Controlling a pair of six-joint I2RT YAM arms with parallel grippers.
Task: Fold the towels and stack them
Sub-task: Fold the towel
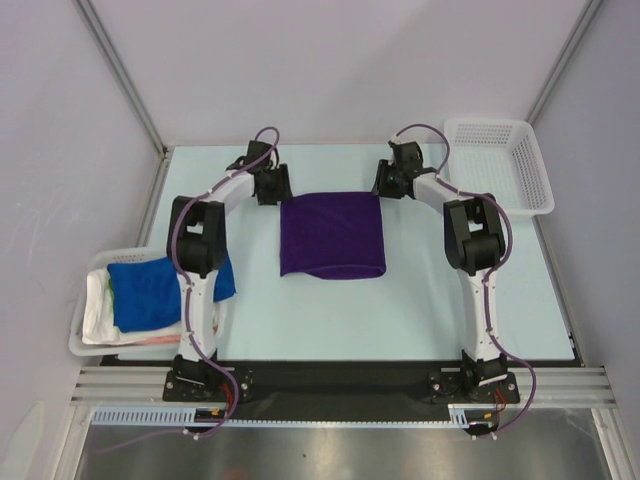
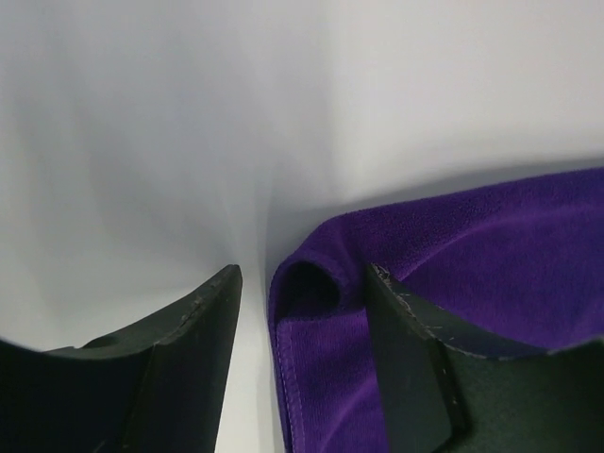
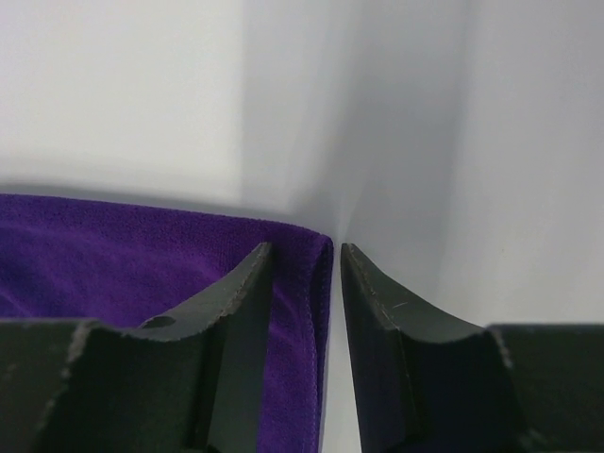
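A purple towel (image 1: 333, 236) lies folded in the middle of the table. My left gripper (image 1: 274, 190) is at its far left corner and my right gripper (image 1: 385, 185) at its far right corner. In the left wrist view the jaws of the left gripper (image 2: 302, 274) stand open around the curled corner of the purple towel (image 2: 491, 245), with a gap beside the left finger. In the right wrist view the right gripper (image 3: 306, 247) is open too. The edge of the purple towel (image 3: 113, 255) lies loose between its fingers. A blue towel (image 1: 150, 290) rests on white ones (image 1: 97, 305).
A white mesh basket (image 1: 78, 340) at the near left holds the blue and white towels, with a pinkish edge (image 1: 150, 340) at its front. Another white mesh basket (image 1: 500, 165) stands at the far right with nothing in it. Grey walls close in the table.
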